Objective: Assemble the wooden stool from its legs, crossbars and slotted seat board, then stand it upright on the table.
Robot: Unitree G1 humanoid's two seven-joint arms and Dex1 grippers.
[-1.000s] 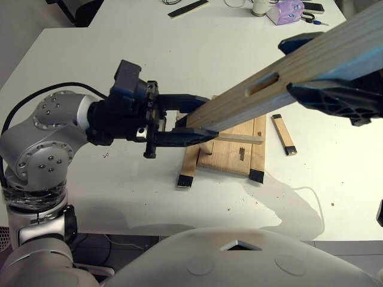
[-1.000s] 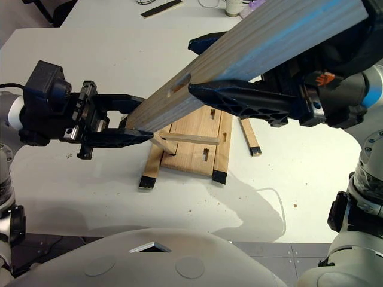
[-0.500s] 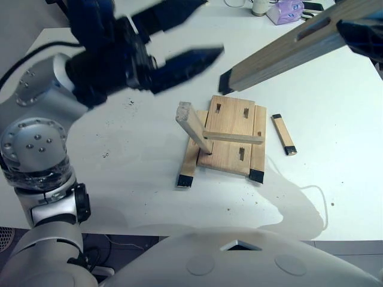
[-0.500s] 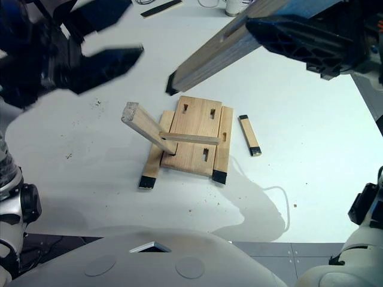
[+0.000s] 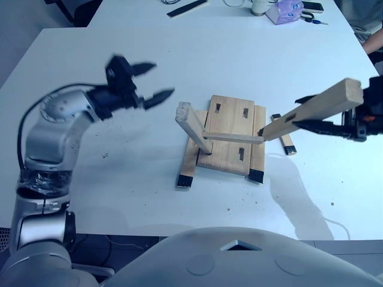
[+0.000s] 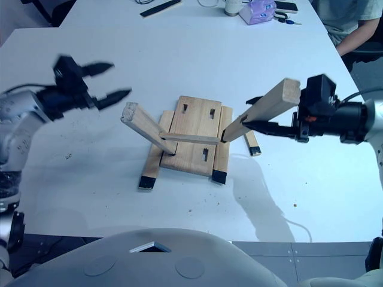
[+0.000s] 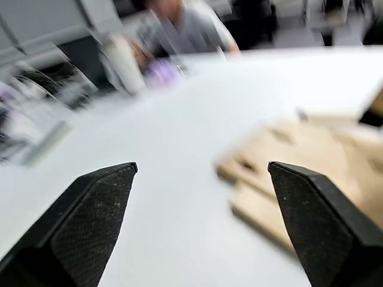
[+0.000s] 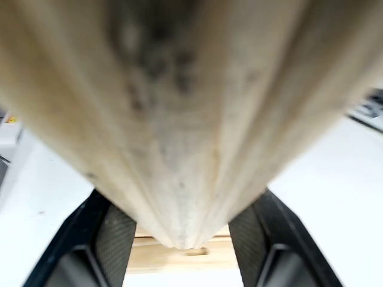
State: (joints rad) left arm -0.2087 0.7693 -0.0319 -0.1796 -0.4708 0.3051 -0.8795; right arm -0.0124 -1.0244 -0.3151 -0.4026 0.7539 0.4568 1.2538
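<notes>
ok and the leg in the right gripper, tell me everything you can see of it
The leg is a long squared bar of pale wood, dark at its lower tip. The right gripper is shut on it, holding it tilted in the air with the upper end toward the robot's right. Its lower end sits over the right edge of the seat board, at the free end of the thin crossbar; whether they touch is unclear.

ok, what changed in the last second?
The left gripper let go of the leg and pulled back leftward, open. The right gripper, holding the leg, swung it down toward the crossbar's free end. Seat board and standing leg unmoved.
</notes>
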